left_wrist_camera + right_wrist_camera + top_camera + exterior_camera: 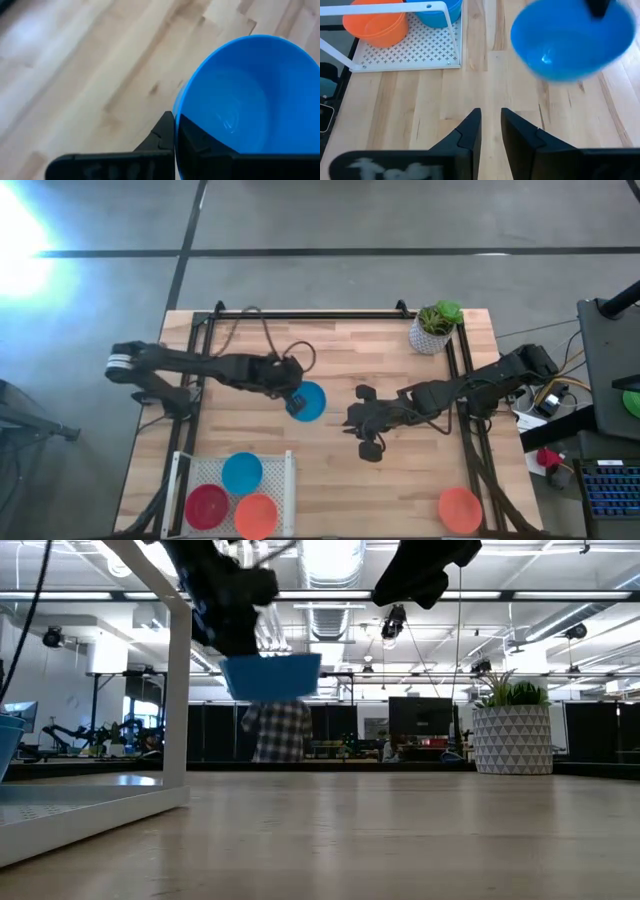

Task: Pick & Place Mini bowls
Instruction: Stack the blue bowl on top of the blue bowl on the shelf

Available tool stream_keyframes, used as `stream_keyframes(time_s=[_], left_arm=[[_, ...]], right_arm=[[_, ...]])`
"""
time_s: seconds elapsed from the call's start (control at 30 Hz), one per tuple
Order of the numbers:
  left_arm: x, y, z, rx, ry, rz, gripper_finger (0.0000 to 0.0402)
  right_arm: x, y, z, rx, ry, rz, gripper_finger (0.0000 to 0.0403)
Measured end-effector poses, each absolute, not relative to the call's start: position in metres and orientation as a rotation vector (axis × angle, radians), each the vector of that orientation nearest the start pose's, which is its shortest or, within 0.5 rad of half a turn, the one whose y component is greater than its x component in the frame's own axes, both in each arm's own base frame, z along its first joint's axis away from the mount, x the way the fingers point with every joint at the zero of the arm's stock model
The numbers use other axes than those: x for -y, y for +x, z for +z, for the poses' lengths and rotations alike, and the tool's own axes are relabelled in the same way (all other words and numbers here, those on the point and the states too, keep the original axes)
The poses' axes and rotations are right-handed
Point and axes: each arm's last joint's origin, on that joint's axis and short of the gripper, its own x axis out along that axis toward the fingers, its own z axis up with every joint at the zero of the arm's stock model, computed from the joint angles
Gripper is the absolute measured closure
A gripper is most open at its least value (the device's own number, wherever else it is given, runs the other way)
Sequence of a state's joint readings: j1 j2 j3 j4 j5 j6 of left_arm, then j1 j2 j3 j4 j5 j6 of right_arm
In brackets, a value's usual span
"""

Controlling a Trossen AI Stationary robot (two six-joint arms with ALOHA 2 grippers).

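A blue mini bowl [309, 402] hangs above the middle of the table, with my left gripper [293, 394] shut on its rim. The low view shows this bowl [272, 675] upright and well clear of the tabletop. My right gripper [365, 432] hovers to its right, open, with nothing between its fingers [490, 127]. Three more mini bowls, blue [242, 473], red [207, 506] and orange [257, 516], sit in a white rack [283, 467] at the near left. Another orange bowl [460, 510] rests on the table at the near right. My left gripper pinches the blue bowl's rim [176, 107] on the side toward the table's left. One finger [200, 142] is inside the bowl and the other [161, 136] outside its wall. The fingers slant down from the left. The bowl is lifted clear, mouth up.
A white pot with a green plant [435, 327] stands at the far right. Black frame rails [300, 314] run along the far edge and down both sides of the table. Bare wood lies between the rack and the near-right orange bowl.
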State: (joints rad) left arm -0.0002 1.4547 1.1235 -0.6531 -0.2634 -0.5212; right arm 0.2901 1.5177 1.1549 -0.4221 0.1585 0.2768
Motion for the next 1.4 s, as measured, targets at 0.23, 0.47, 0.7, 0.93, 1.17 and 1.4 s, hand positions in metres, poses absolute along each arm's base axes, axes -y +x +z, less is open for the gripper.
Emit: stream_keyframes(time_s=[0.23, 0.47, 0.7, 0.93, 1.17, 1.4], left_arm=[[-0.007, 0.250, 0.293, -0.916, -0.255, 0.519, 0.0401], [0.001, 0.213, 0.304, -1.033, -0.222, 0.496, 0.0401], [0.017, 0.193, 0.292, -1.134, -0.225, 0.344, 0.0401], [0.038, 0.182, 0.272, -1.240, -0.213, 0.177, 0.0401], [0.057, 0.174, 0.264, -1.284, -0.152, 0.060, 0.0401], [0.074, 0.169, 0.262, -1.286, -0.182, 0.013, 0.0401]], right_arm=[[-0.088, 0.312, 0.268, -0.775, 0.088, 0.018, 0.0324], [-0.088, 0.312, 0.268, -0.773, 0.088, 0.018, 0.0328], [-0.088, 0.312, 0.268, -0.772, 0.088, 0.018, 0.0334], [-0.089, 0.313, 0.269, -0.768, 0.089, 0.019, 0.0325], [-0.089, 0.313, 0.269, -0.764, 0.090, 0.019, 0.0327], [-0.089, 0.313, 0.269, -0.762, 0.091, 0.019, 0.0334]])
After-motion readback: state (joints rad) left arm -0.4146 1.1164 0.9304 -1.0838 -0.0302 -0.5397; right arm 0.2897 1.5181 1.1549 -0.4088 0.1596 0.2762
